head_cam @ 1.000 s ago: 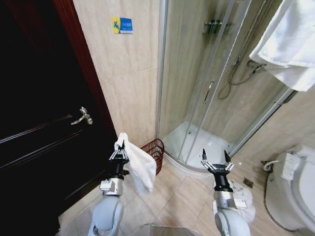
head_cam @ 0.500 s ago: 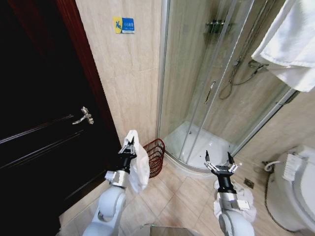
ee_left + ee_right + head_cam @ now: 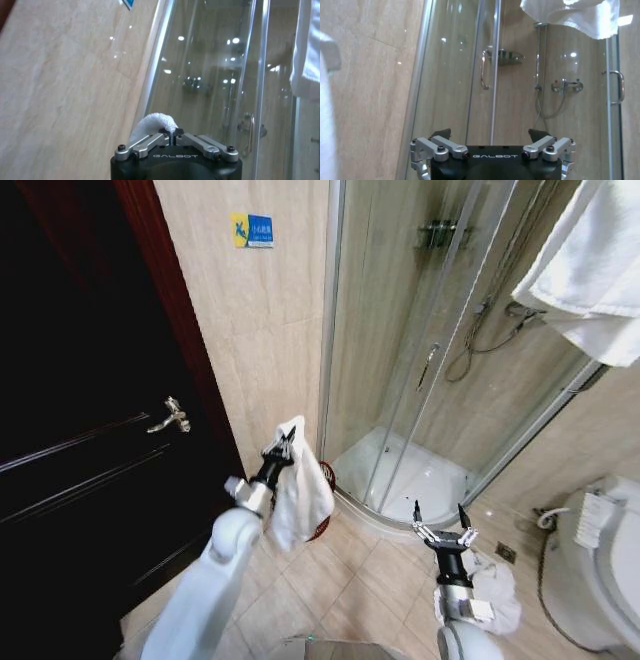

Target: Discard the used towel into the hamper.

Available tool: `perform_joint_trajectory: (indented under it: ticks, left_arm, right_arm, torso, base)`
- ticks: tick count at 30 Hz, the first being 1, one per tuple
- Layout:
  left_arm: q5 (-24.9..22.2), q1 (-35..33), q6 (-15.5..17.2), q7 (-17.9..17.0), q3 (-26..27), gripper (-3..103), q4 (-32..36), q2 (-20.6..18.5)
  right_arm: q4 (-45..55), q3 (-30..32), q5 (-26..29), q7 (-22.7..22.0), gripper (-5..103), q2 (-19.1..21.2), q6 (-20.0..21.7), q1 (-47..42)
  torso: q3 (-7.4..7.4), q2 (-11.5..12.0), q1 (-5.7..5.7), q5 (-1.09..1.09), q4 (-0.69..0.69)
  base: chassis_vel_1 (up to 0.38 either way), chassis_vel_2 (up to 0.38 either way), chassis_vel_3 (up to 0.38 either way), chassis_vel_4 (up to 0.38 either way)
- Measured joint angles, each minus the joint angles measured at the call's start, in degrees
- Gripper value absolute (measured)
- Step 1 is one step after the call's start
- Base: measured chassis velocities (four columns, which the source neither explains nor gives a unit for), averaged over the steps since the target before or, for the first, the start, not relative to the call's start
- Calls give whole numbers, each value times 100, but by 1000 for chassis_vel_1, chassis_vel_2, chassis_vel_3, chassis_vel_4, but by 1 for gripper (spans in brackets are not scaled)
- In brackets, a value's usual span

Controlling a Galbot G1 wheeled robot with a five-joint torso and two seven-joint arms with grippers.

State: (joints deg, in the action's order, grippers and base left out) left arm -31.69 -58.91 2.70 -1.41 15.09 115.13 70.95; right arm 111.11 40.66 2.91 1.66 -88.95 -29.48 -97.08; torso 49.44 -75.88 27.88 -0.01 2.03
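Observation:
The used towel [image 3: 301, 498], white and limp, hangs from my left gripper [image 3: 284, 445], which is shut on its top corner at the end of the outstretched left arm. It dangles in front of the hamper [image 3: 327, 476], a reddish-brown wire basket on the floor by the shower's corner. Just slivers of the basket show past the cloth. The left wrist view has the left gripper [image 3: 172, 132] pinched on a fold of towel [image 3: 157, 121]. My right gripper [image 3: 438, 521] is held open and empty low on the right, and the right gripper [image 3: 490, 133] faces the shower glass.
A dark wooden door [image 3: 90, 430] with a lever handle stands on the left. A glass shower enclosure [image 3: 420, 380] lies ahead, a toilet [image 3: 600, 560] at the right edge. White towels [image 3: 590, 270] hang top right. Tiled floor [image 3: 340, 590] spreads in front.
The left arm has stretched forward and to the right, carrying the towel until it covers most of the hamper. The right gripper sits a little lower.

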Motion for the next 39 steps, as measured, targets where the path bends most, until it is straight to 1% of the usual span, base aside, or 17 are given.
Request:
perform_joint_trajectory:
  ticks: [1,2,4,7,8,10,11,12,15,16,20,21,23,28,31,34,39]
  left_arm:
    - [-102,203,17,-35,-65,2,-80,-26]
    - [-186,404,37,-80,-143,2,-171,-37]
    - [-228,532,46,-112,-198,2,-237,-37]
    - [-370,1113,38,-274,-490,2,-586,4]
    - [-370,1113,38,-274,-490,2,-586,4]
    - [-478,1610,2,-415,-702,2,-852,104]
    - [-510,1800,-8,-466,-780,2,-967,158]
    - [-510,1800,-8,-466,-780,2,-967,158]
    - [-590,2452,-33,-658,-1027,2,-1393,371]
    - [-590,2452,-33,-658,-1027,2,-1393,371]
    - [-592,3034,-99,-790,-1228,2,-1963,633]
    - [-592,3034,-99,-790,-1228,2,-1963,633]
    - [-511,3176,-146,-823,-1261,2,-2228,734]
    - [-398,3166,-236,-824,-1266,2,-2504,783]
    - [-300,3110,-350,-777,-1264,2,-2713,805]
    - [-159,2990,-572,-698,-1256,2,-3128,833]
    - [-12,2789,-740,-617,-1304,2,-3485,833]
  right_arm:
    - [-29,16,0,-1,100,-5,-17,0]
    - [-55,32,0,-2,100,-12,-33,-3]
    - [-69,45,0,-3,100,-22,-41,-5]
    - [-127,68,-2,-5,100,-53,-70,-6]
    - [-127,68,-2,-5,100,-53,-70,-6]
    - [-158,76,-5,-7,100,-76,-85,-5]
    - [-169,79,-7,-8,100,-83,-89,-4]
    - [-169,79,-7,-8,100,-83,-89,-4]
    - [-192,104,-9,-20,100,-93,-92,-7]
    - [-192,104,-9,-20,100,-93,-92,-7]
    - [-225,142,-1,-58,100,-85,-98,-7]
    - [-225,142,-1,-58,100,-85,-98,-7]
    - [-239,162,15,-82,100,-78,-112,-7]
    - [-270,188,42,-108,100,-76,-150,-20]
    - [-274,194,51,-128,100,-67,-175,-33]
    - [-213,194,92,-145,100,-36,-177,-52]
    - [-186,195,114,-154,100,-3,-177,-63]
  torso:
    - [0,0,0,1,-1]
    - [0,0,0,1,1]
    - [0,0,0,0,0]
    - [0,0,0,0,1]
    - [0,0,0,0,1]
    - [0,0,0,1,0]
    - [0,0,0,1,0]
    - [0,0,0,1,0]
    - [0,0,0,2,-1]
    - [0,0,0,2,-1]
    - [0,0,0,2,-1]
    - [0,0,0,2,-1]
    - [0,0,0,2,-1]
    - [0,0,0,1,1]
    - [-1,0,-1,1,1]
    - [-1,0,0,1,-1]
    - [-1,0,0,0,1]
  base:
    - [0,0,0,0]
    - [0,0,0,0]
    - [0,0,0,0]
    - [0,0,0,0]
    - [0,0,0,0]
    - [0,0,0,0]
    - [0,0,0,0]
    - [0,0,0,0]
    - [0,0,0,0]
    - [0,0,0,0]
    - [0,0,0,0]
    - [0,0,0,0]
    - [0,0,0,0]
    - [0,0,0,0]
    - [0,0,0,0]
    - [0,0,0,0]
    - [0,0,0,0]
